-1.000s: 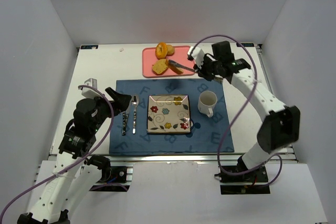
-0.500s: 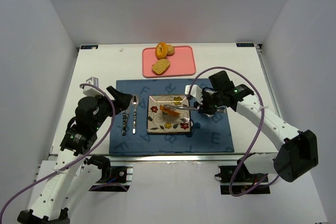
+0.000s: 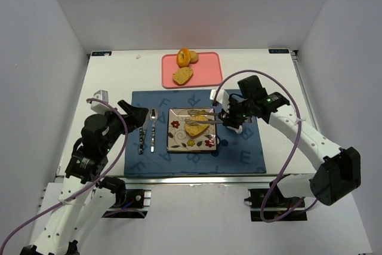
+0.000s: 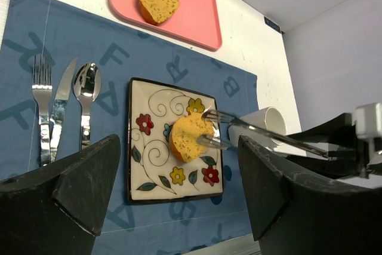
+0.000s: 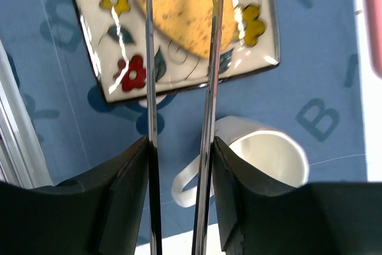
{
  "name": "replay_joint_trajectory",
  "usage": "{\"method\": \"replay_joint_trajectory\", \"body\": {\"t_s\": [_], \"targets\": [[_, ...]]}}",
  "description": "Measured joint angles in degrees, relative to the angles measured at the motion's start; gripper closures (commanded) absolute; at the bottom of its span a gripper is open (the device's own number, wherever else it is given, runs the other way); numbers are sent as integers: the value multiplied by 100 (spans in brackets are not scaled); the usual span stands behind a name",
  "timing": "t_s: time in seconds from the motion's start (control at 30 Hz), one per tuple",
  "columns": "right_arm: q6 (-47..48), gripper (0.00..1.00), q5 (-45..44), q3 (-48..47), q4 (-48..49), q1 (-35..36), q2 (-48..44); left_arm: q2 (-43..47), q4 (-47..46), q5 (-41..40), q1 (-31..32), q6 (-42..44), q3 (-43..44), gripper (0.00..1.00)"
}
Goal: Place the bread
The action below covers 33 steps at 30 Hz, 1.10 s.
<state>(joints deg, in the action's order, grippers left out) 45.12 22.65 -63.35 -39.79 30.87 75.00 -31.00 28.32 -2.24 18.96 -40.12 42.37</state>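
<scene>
One golden bread slice [image 3: 197,128] [image 4: 188,137] [image 5: 182,13] lies on the flowered square plate [image 3: 178,143] [image 4: 149,174]. My right gripper [image 3: 230,119] [image 5: 179,147] is shut on metal tongs [image 3: 203,116] [image 5: 212,58]. The tongs' arms are spread, with their tips over the slice. Another slice [image 3: 182,76] [image 4: 158,2] and an orange ring-shaped roll [image 3: 184,57] rest on the pink tray [image 3: 209,73]. My left gripper [image 3: 136,113] [image 4: 179,150] hangs open and holds nothing, left of the plate.
A blue placemat [image 3: 239,156] lies under the plate. A fork [image 4: 40,106], a knife [image 4: 59,106] and a spoon [image 4: 86,88] lie left of the plate. A white mug [image 5: 268,153] [image 4: 268,120] stands right of it, under my right gripper.
My right arm swung from the pink tray to the plate, carrying a slice in the tongs. The tongs have spread apart and the slice now lies on the plate.
</scene>
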Motion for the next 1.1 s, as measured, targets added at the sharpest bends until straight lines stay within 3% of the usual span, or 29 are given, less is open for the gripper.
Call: {"method": "replay_joint_trajectory", "body": {"t_s": [0.23, 0.57, 0.77, 1.1], "targets": [[-986, 57, 2, -887, 422, -57, 614, -42, 2, -15, 0, 2, 0, 11], [-3390, 58, 20, -4002, 739, -977, 3917, -131, -9, 9, 0, -7, 0, 11], [-4109, 55, -149, -4448, 682, -1156, 4793, -155, -52, 11, 0, -83, 2, 11], [-4778, 52, -144, -4760, 848, -1121, 4957, -380, -181, 63, 0, -153, 0, 11]]}}
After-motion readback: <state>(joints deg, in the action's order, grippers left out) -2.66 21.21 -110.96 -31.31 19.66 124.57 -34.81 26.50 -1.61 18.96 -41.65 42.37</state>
